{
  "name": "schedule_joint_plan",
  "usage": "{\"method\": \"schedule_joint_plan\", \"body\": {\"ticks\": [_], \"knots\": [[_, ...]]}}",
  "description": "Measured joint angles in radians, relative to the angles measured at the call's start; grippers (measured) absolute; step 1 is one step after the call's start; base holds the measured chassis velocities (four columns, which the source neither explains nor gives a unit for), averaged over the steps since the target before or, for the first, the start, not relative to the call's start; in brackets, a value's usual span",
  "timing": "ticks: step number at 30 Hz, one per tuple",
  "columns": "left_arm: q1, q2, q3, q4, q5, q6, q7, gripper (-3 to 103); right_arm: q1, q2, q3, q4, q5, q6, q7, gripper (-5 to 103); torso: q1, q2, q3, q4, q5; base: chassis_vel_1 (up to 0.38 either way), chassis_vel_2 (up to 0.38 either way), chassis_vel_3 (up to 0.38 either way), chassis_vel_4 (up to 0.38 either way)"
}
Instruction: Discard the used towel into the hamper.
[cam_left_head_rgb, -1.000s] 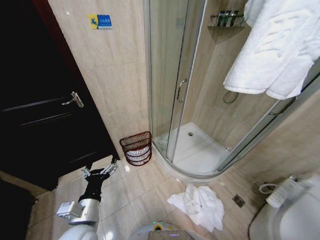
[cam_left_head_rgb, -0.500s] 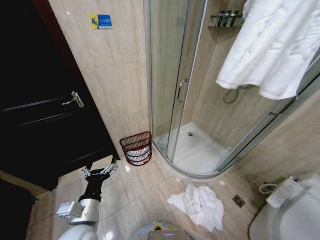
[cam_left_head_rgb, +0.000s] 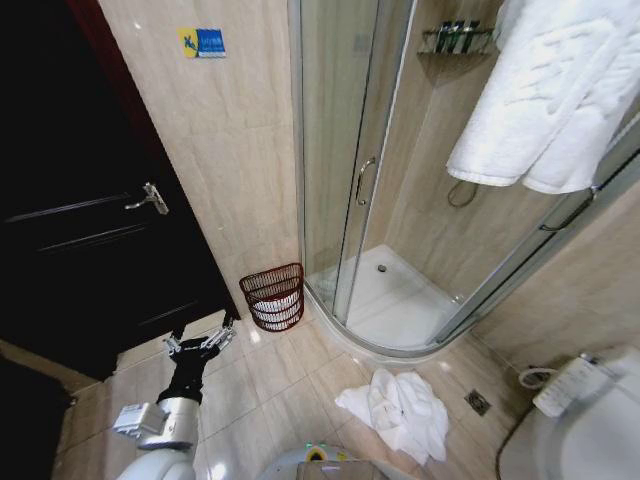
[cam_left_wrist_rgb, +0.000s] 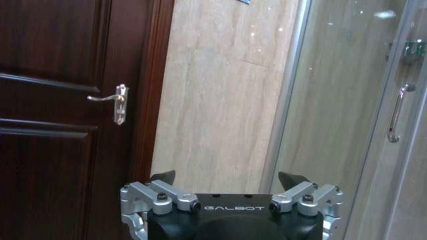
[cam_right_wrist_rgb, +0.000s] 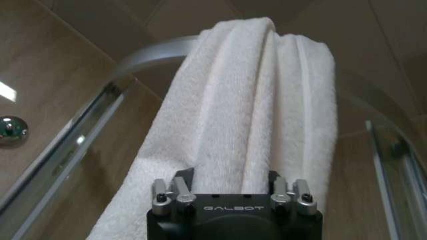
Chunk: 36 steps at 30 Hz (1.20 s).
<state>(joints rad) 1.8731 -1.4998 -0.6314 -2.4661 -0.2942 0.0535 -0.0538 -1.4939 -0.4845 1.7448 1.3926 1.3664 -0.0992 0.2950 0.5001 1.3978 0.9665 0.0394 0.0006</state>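
Observation:
A large white towel (cam_left_head_rgb: 560, 90) hangs over the top rail of the shower enclosure at the upper right. In the right wrist view my right gripper (cam_right_wrist_rgb: 227, 176) is shut on the towel (cam_right_wrist_rgb: 247, 100), whose folds run between the fingers. The hamper (cam_left_head_rgb: 274, 296), a dark reddish-brown wire basket, stands on the floor against the wall beside the shower door. My left gripper (cam_left_head_rgb: 200, 342) hangs open low at the left, a short way in front of the hamper; in its own view the left gripper (cam_left_wrist_rgb: 228, 179) faces the wall with nothing between its fingers.
A second white towel (cam_left_head_rgb: 400, 410) lies crumpled on the floor tiles near my base. The glass shower enclosure (cam_left_head_rgb: 340, 180) fills the middle, a dark wooden door (cam_left_head_rgb: 90, 230) stands at the left, and a toilet (cam_left_head_rgb: 590, 420) at the lower right.
The hanging towel swung left half a second ago and has swung back to the right. The left arm, hamper and floor towel have not moved.

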Motion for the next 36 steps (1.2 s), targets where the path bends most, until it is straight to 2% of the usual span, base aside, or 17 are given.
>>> {"method": "schedule_joint_plan", "body": {"ticks": [4, 5, 7, 9, 11, 12, 15, 18, 23, 28, 30, 31, 33, 34, 36], "knots": [[0.000, 0.000, 0.000, 0.000, 0.000, 0.000, 0.000, 100, 0.000, 0.014, -0.003, 0.009, 0.003, 0.002, -0.006, 46, 0.000, 0.000, 0.000, 0.0003, -0.0008, 0.000, 0.000, 0.000, 0.000], [0.000, 0.000, 0.000, 0.000, 0.000, 0.000, 0.000, 100, 0.000, 0.014, -0.003, 0.009, 0.003, 0.002, -0.006, 46, 0.000, 0.000, 0.000, 0.0003, -0.0008, 0.000, 0.000, 0.000, 0.000], [0.000, 0.000, 0.000, 0.000, 0.000, 0.000, 0.000, 100, 0.000, 0.015, -0.003, 0.009, 0.004, 0.004, -0.011, 35, 0.000, 0.000, 0.000, 0.0004, -0.0009, 0.000, 0.000, 0.000, 0.000], [0.000, 0.000, 0.000, 0.000, 0.000, 0.000, 0.000, 100, 0.000, 0.015, -0.003, 0.009, 0.003, 0.005, -0.013, 35, 0.000, 0.000, 0.000, 0.0004, -0.0009, 0.000, 0.000, 0.000, 0.000], [0.000, 0.000, 0.000, 0.000, 0.000, 0.000, 0.000, 100, -0.002, 0.014, -0.001, 0.008, 0.003, 0.008, -0.015, 24, 0.000, 0.000, 0.000, 0.0003, -0.0008, 0.000, 0.000, 0.000, 0.000], [0.000, 0.000, 0.000, 0.000, 0.000, 0.000, 0.000, 100, -0.002, 0.014, -0.001, 0.008, 0.003, 0.008, -0.015, 24, 0.000, 0.000, 0.000, 0.0003, -0.0008, 0.000, 0.000, 0.000, 0.000], [0.000, 0.000, 0.000, 0.000, 0.000, 0.000, 0.000, 100, -0.003, 0.014, 0.000, 0.006, 0.003, 0.013, -0.019, 9, 0.000, 0.000, 0.000, 0.0003, -0.0007, 0.000, 0.000, 0.000, 0.000], [0.000, 0.000, 0.000, 0.000, 0.000, 0.000, 0.000, 100, -0.003, 0.014, 0.000, 0.006, 0.003, 0.016, -0.023, 5, 0.000, 0.000, 0.000, 0.0004, -0.0004, 0.000, 0.000, 0.000, 0.000], [0.000, 0.000, 0.000, 0.000, 0.000, 0.000, 0.000, 100, 0.002, 0.022, -0.003, 0.015, 0.003, 0.018, -0.027, 5, 0.000, 0.000, 0.000, 0.0003, -0.0005, 0.000, 0.000, 0.000, 0.000], [0.000, 0.000, 0.000, 0.000, 0.000, 0.000, 0.000, 100, 0.027, 0.074, -0.019, 0.088, 0.003, 0.012, -0.026, 5, 0.000, 0.000, 0.000, 0.0005, -0.0015, 0.000, 0.000, 0.000, 0.000], [0.000, 0.000, 0.000, 0.000, 0.000, 0.000, 0.000, 100, 0.046, 0.130, -0.030, 0.155, 0.000, 0.002, -0.025, 5, 0.000, 0.000, 0.000, 0.0003, -0.0007, 0.000, 0.000, 0.000, 0.000], [0.000, 0.000, 0.000, 0.000, 0.000, 0.000, 0.000, 100, 0.046, 0.130, -0.030, 0.155, 0.000, 0.002, -0.025, 5, 0.000, 0.000, 0.000, 0.0003, -0.0007, 0.000, 0.000, 0.000, 0.000], [0.000, 0.000, 0.000, 0.000, 0.000, 0.000, 0.000, 100, 0.063, 0.205, -0.036, 0.248, -0.016, -0.012, -0.022, 5, 0.000, 0.000, 0.000, 0.0000, -0.0003, 0.000, 0.000, 0.000, 0.000], [0.000, 0.000, 0.000, 0.000, 0.000, 0.000, 0.000, 100, 0.063, 0.205, -0.036, 0.248, -0.016, -0.012, -0.022, 5, 0.000, 0.000, 0.000, 0.0000, -0.0003, 0.000, 0.000, 0.000, 0.000], [0.000, 0.000, 0.000, 0.000, 0.000, 0.000, 0.000, 100, 0.074, 0.252, -0.037, 0.317, -0.024, -0.022, -0.018, 5, 0.000, 0.000, 0.000, 0.0000, -0.0005, 0.000, 0.000, 0.000, 0.000]]}}
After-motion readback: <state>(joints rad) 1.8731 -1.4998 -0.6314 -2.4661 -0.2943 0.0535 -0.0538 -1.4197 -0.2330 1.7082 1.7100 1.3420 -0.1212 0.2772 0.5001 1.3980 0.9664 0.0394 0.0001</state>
